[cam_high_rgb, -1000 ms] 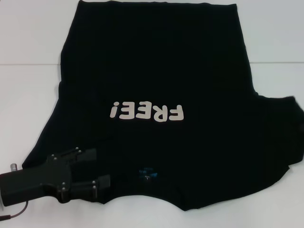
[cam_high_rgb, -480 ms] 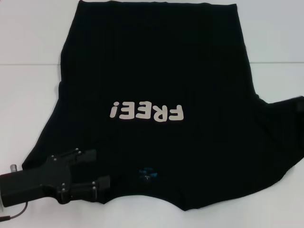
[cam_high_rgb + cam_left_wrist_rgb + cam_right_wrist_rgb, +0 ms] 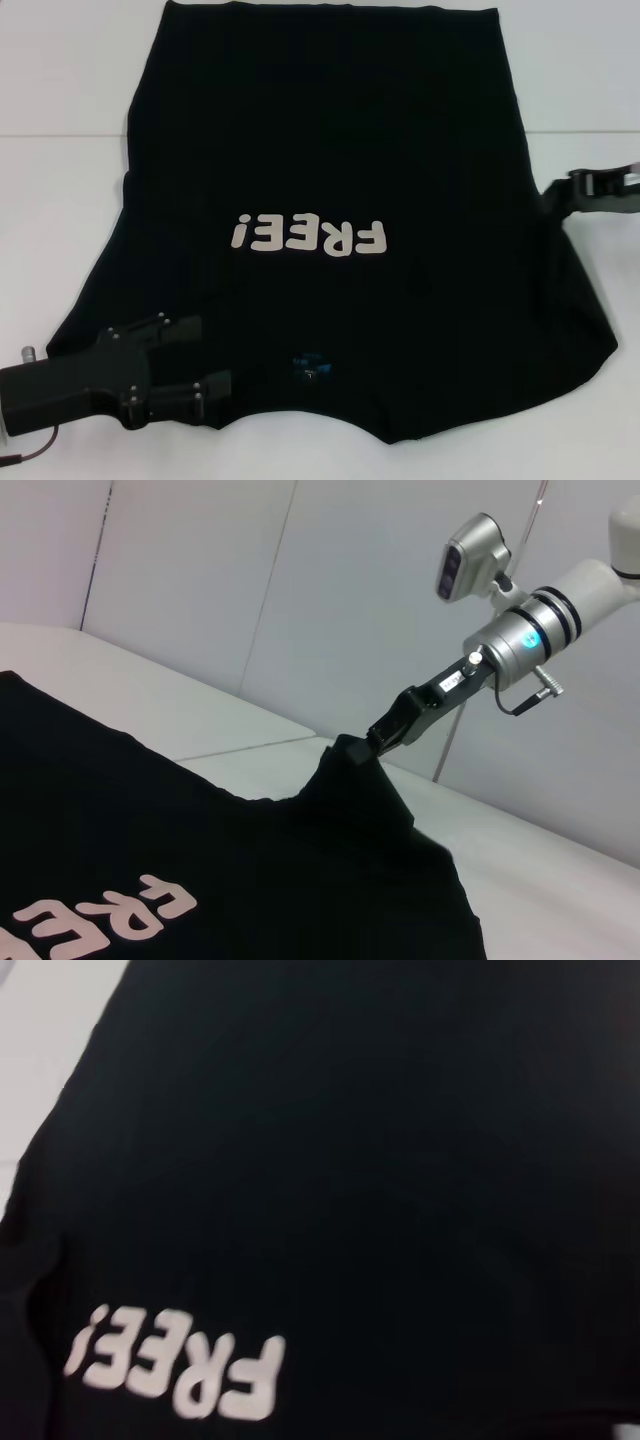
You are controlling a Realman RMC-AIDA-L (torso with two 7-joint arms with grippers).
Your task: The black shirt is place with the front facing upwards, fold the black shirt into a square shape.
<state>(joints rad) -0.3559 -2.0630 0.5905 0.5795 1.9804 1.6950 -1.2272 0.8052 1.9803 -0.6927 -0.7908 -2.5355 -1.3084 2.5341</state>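
The large plain black cloth T-shirt (image 3: 330, 160) with cream-white block letters "FREE!" (image 3: 308, 235) on the chest lies front up, spread across the white table (image 3: 60, 180), a tiny blue neck label (image 3: 308, 364) showing at its near edge. At the shirt's right side the right gripper (image 3: 385, 736) has its fingers clamped on the sleeve (image 3: 352, 765), lifting that cloth into a peak above the table. The left gripper (image 3: 195, 358) sits over the near left corner of the shirt with its two black fingers spread apart.
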